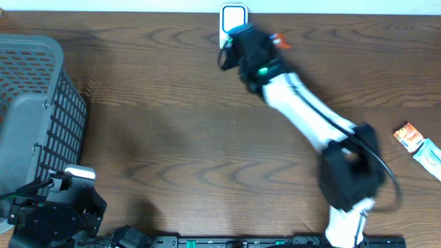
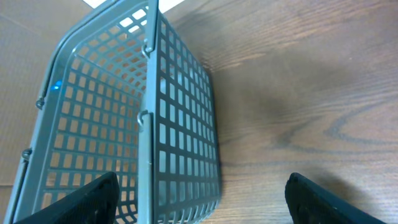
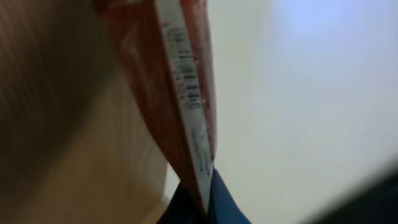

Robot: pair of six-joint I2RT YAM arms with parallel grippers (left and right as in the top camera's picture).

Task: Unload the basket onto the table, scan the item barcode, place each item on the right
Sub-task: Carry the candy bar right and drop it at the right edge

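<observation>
The orange packet (image 3: 186, 87) is pinched at one end in the closed right gripper (image 3: 202, 208) and held up off the table (image 1: 172, 124) at its far edge, just beside a white, blue-rimmed device (image 1: 234, 15) that I take for the scanner. From the right wrist the packet is seen nearly edge-on, its white strip of barcode-like print turned towards a pale surface on the right. Gripping the end probably leaves the printed strip uncovered, and the reach across the table puts the print within the reader's range. The left gripper (image 2: 202, 186) hangs near the table's front left corner with its jaws wide apart and nothing between them, beside the grey basket (image 2: 112, 112), likely parked there clear of the scanning. At the right edge, well apart from all this, lie a second orange packet (image 1: 408, 136) and a pale blue-and-white packet (image 1: 431, 158), plausibly waiting their turn. Much is hard to read. The wrist picture is blurred, so the bars cannot be made out, nor whether the strip squarely faces the device. From overhead the arm covers most of the held packet, leaving only an orange corner showing, and hides the device's lower part. The basket is cut off at the left edge, its floor is only partly seen, and the pale packet runs out of the picture.
</observation>
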